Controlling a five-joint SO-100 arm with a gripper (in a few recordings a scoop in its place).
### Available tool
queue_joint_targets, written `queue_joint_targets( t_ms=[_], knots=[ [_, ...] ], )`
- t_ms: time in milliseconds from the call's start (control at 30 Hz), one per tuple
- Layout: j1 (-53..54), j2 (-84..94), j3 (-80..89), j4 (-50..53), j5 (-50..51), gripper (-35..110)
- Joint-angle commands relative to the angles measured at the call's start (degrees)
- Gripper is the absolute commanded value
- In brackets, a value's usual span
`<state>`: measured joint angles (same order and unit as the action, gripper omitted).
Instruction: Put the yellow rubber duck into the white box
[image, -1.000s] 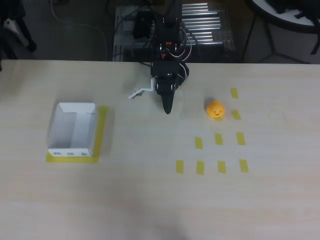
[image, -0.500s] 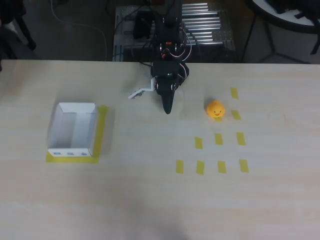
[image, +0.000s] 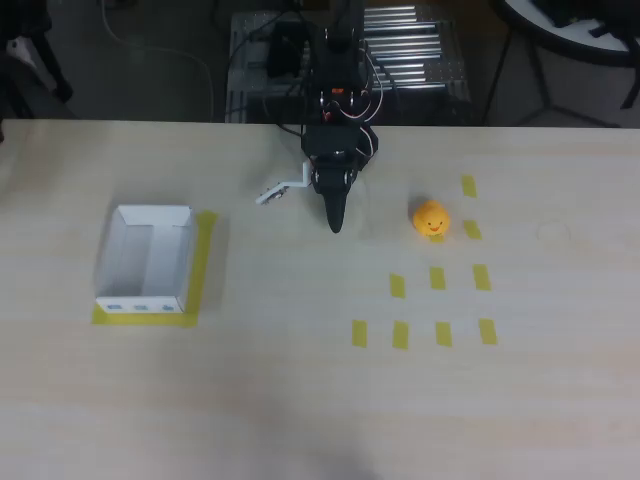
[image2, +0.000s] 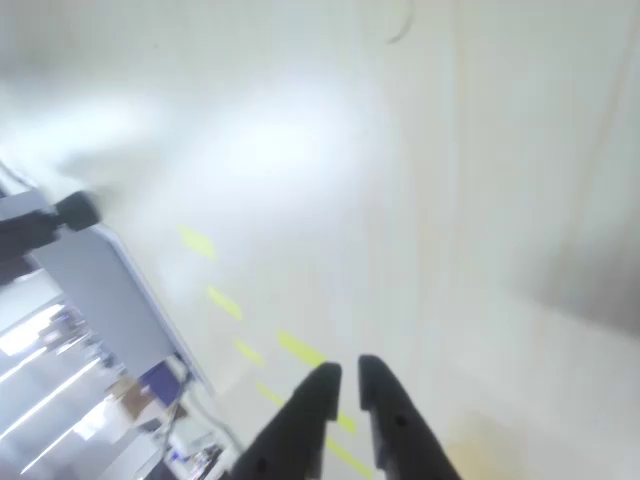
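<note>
While the black arm sits at the table's far edge, the views read like this.

Overhead, gripper: gripper (image: 335, 224) points down the picture, tips together in a narrow point over bare table, nothing in it.
Overhead, yellow rubber duck: yellow rubber duck (image: 432, 218) sits on the table (image: 300, 400) right of the gripper, apart from it, face toward the picture's bottom.
Overhead, white box: white box (image: 146, 260) at the left, open top up, resting on a yellow tape patch (image: 203, 262), well apart from the duck.
Overhead, markers: small yellow tape strips (image: 438, 278) lie in rows below and beside the duck.
Wrist, gripper: two dark fingertips (image2: 345, 378) nearly touching, only a thin slit between them, gripping nothing.
Wrist, background: blurred pale table with yellow strips (image2: 297, 348) by the tips.
</note>
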<state>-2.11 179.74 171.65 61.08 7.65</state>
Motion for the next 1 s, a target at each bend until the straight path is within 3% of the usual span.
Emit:
queue_joint_targets(
  t_ms=[0, 600, 967],
  knots=[
    [0.09, -4.48, -11.87, 1.41, -0.88, 0],
    [-2.46, -23.38, -49.39, 16.79, -8.35, 0],
    [-9.58, -33.66, -63.98, 23.55, -21.8, 0]
  ],
)
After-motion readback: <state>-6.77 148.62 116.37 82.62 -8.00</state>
